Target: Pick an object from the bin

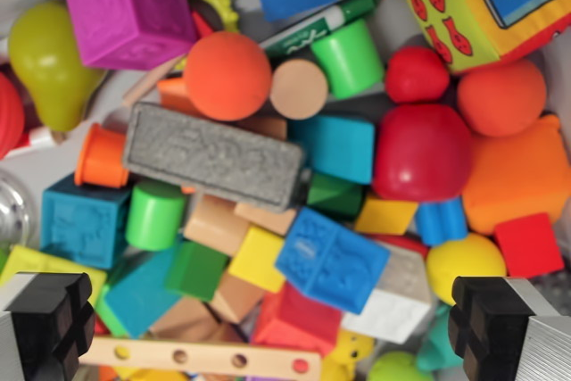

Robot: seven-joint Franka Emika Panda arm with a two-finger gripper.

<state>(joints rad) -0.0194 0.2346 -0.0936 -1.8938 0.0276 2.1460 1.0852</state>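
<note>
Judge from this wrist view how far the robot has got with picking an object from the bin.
Done: the gripper is positioned above the pile with its fingers spread wide. In hand: nothing; no toy sits between the fingers. Left: choose a target, perhaps the blue cube lying between them, descend, close and lift it from the bin.

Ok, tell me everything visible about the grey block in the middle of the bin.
The grey block is a long rectangular bar with a rough, speckled, foam-like surface and rounded edges. It lies flat on top of the pile, slanting down toward the wrist view's right. An orange ball touches its upper edge, and an orange cylinder sits at its left end.
</note>
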